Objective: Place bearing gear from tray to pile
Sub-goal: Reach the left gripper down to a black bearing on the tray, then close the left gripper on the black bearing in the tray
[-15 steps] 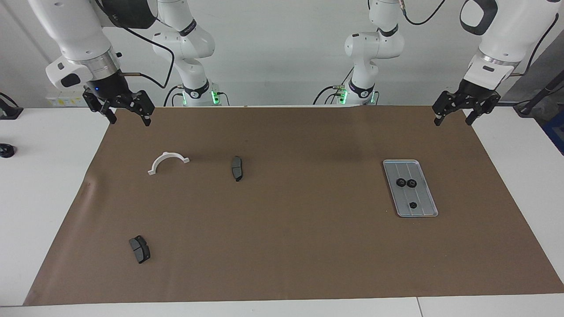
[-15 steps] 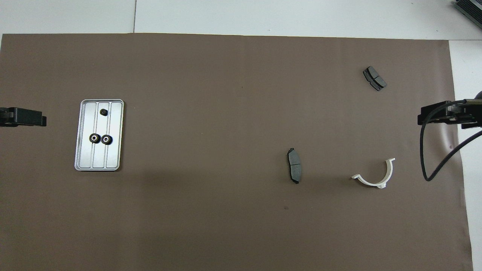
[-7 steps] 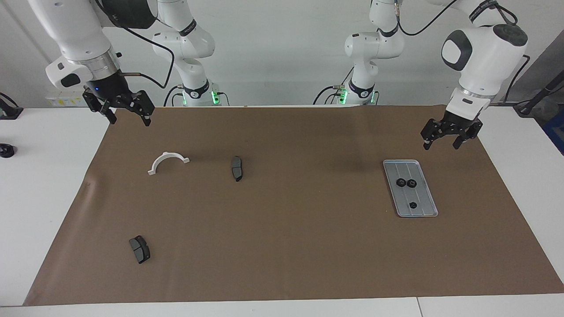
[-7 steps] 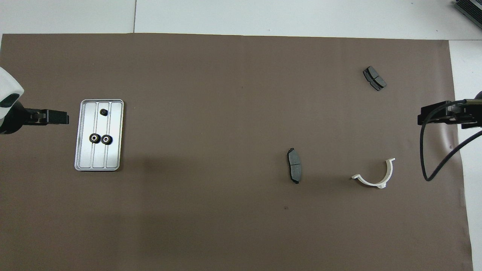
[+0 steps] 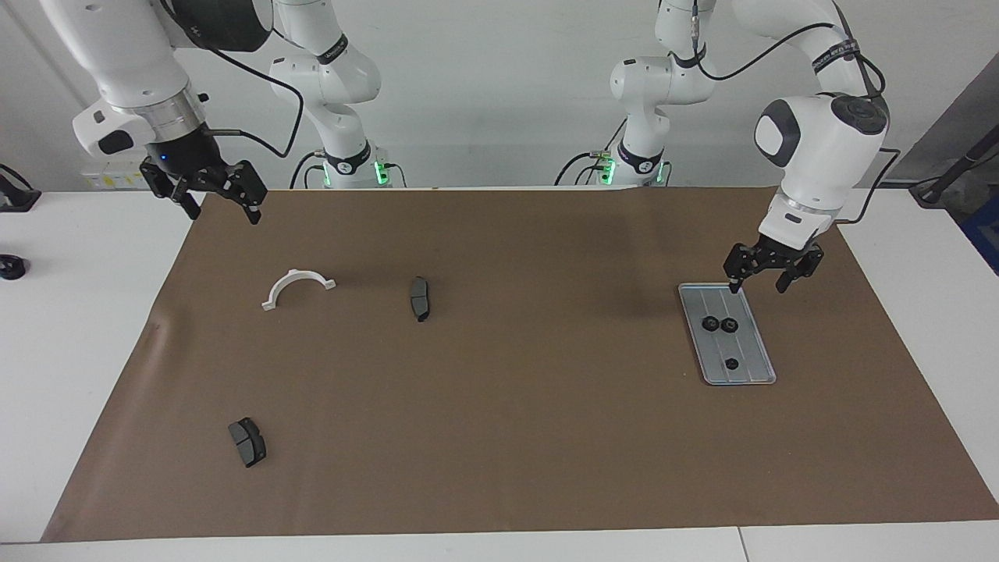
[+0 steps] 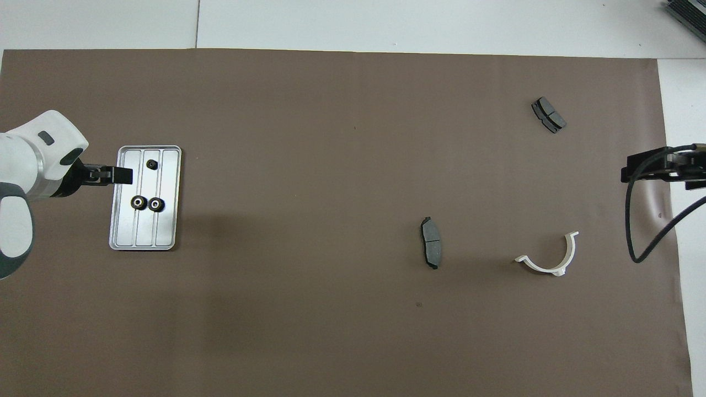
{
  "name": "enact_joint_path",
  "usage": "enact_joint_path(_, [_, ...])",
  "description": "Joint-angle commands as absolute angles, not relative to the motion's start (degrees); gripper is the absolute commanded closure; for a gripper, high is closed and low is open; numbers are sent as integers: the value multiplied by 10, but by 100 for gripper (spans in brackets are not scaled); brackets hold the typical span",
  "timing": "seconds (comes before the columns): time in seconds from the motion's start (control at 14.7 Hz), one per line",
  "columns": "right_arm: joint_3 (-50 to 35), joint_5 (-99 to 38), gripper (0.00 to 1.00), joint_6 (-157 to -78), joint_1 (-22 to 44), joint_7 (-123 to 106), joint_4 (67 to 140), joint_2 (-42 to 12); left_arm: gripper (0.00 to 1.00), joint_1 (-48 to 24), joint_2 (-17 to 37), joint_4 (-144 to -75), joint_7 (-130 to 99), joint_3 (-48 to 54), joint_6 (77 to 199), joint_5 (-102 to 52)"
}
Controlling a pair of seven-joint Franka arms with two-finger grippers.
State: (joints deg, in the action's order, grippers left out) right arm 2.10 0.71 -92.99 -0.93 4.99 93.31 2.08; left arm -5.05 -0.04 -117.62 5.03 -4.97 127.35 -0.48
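Facing view
Left tool (image 5: 758, 276): up in the air over the tray's outer long side, fingers apart, nothing in them.
Right tool (image 5: 217, 201): waits over the brown mat's (image 5: 515, 437) edge, well apart from the tray, fingers apart, nothing in them.
Tray (image 5: 748, 373): flat on the mat, toward the left arm's end of the counter (image 5: 86, 328).
Gears: two (image 5: 719, 324) side by side mid-tray, one small (image 5: 731, 363) farther from the robots.

Overhead view
Left tool (image 6: 113, 175): covers the tray's (image 6: 165, 231) rim.
White bracket (image 6: 549, 259): well apart from the tray, toward the right arm's end.
Brake pads: one (image 6: 431, 242) nearer the tray than the bracket, one (image 6: 548, 114) farther from the robots.
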Motion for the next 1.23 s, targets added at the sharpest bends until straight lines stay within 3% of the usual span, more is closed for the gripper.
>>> enact_joint_path(0.0, [16,1,0,-933,-22,41,944,31,23,-60,2,-1222,40,-55,1337,11])
enact_joint_path(0.14, [31,1,0,-933,-5,44,945,31,26,-71,4,-1247,33,-57,1364,11])
enact_joint_path(0.27, [65,2,0,-941,29,44,944,29,36,-72,6,-1249,30,-57,1365,11])
enact_joint_path(0.61, [77,3,0,-944,39,43,946,30,36,-76,18,-1287,18,-57,1427,11])
enact_joint_path(1.16, [76,5,0,-947,40,39,949,32,36,-75,65,-1288,14,-57,1453,11])
